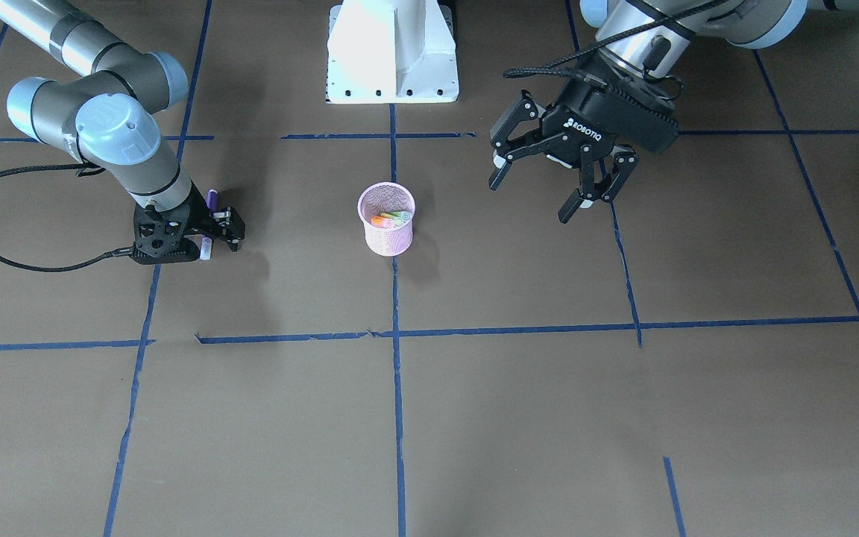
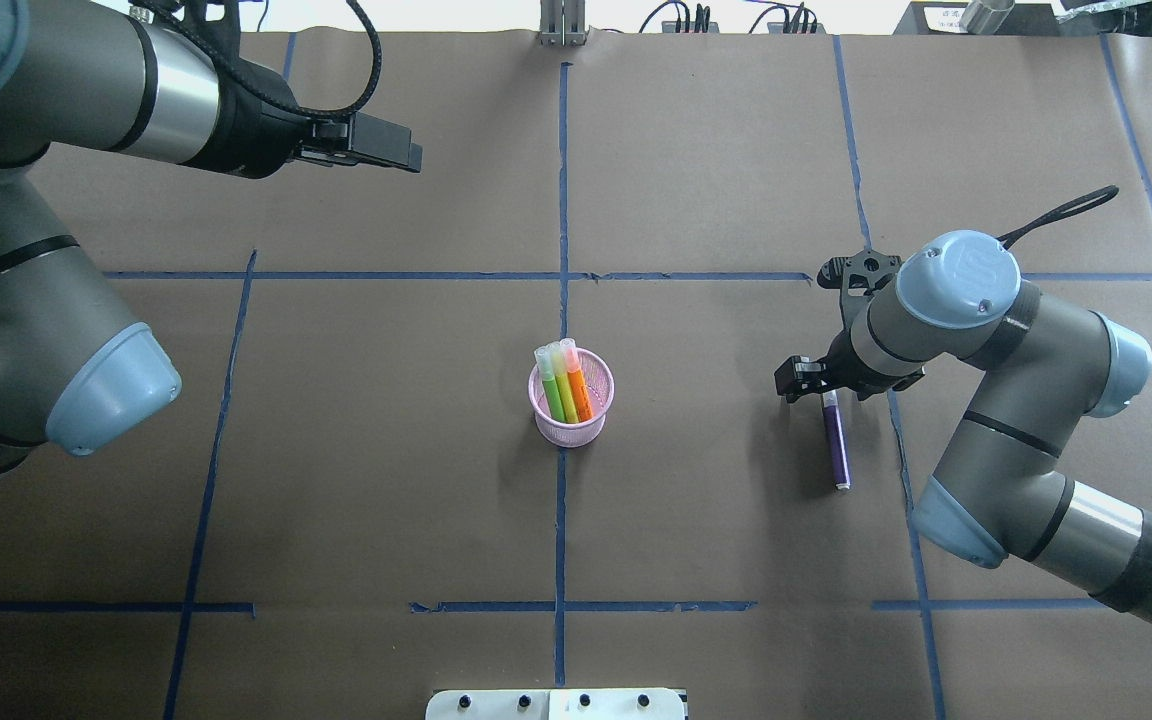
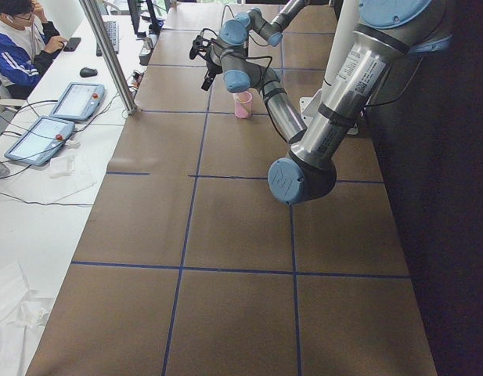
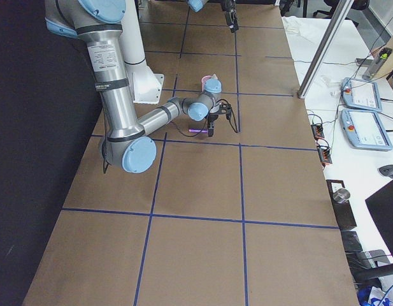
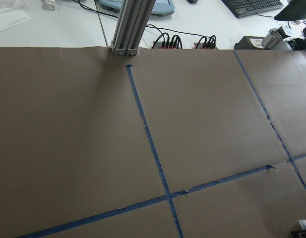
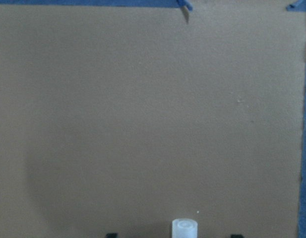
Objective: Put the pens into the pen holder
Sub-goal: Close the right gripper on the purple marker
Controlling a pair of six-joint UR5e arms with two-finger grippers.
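The pink mesh pen holder (image 1: 386,224) (image 2: 571,405) stands at the table's middle with the green pen (image 2: 552,385) and the orange pen (image 2: 576,385) upright inside. The purple pen (image 2: 837,445) (image 1: 212,199) lies flat on the table to the robot's right. My right gripper (image 2: 828,387) (image 1: 207,237) is down at the table, open, with its fingers on either side of the pen's pale cap (image 6: 185,229), which stands apart from both. My left gripper (image 1: 534,195) hangs open and empty high above the table.
Blue tape lines (image 2: 561,300) cross the brown paper. The robot's white base (image 1: 392,52) stands behind the holder. Tablets (image 3: 61,110) and an operator (image 3: 22,43) are at a side desk past the table's far edge.
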